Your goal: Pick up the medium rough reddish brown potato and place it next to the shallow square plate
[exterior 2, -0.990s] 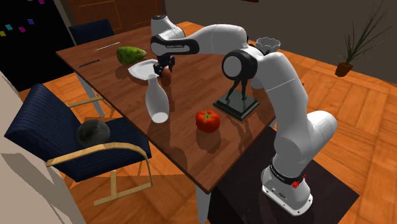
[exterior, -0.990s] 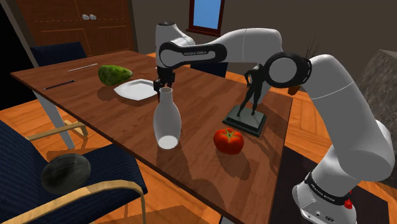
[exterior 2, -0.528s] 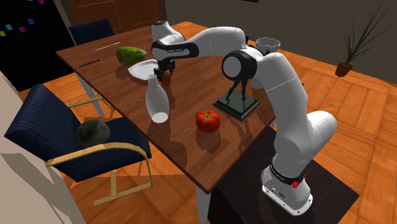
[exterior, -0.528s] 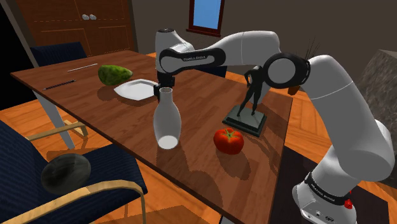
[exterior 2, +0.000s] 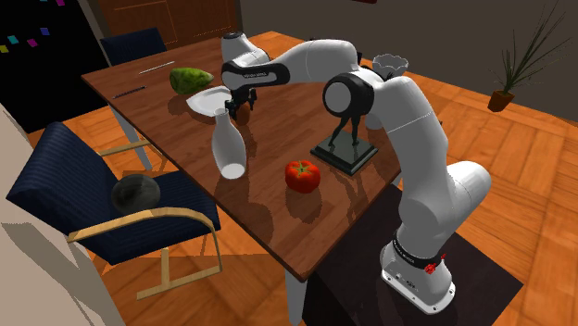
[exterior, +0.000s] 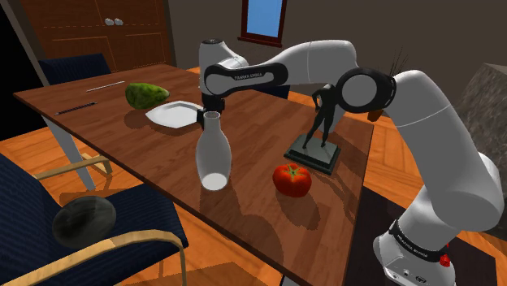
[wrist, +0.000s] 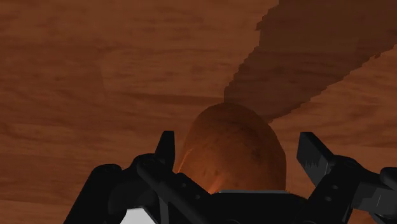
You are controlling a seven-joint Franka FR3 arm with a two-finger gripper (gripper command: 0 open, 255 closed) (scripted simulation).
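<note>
Wrist view: my tool (wrist: 238,145) stands wide open astride the potato (wrist: 232,159).
Neither side touches it; in the shoulder view the vase (exterior: 213,154) hides the potato.

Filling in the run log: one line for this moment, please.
gripper: open, straddling potato, no contact | potato: on table | plate: placement pending

The white arm (exterior: 422,146) rises from its base, bends at the dark elbow and reaches out nearly level. At its end the wrist turns the black gripper (wrist: 239,141) straight down over the potato (wrist: 232,156). The two fingers (wrist: 167,145) stand apart on either side of the potato, not clasping it.
</note>
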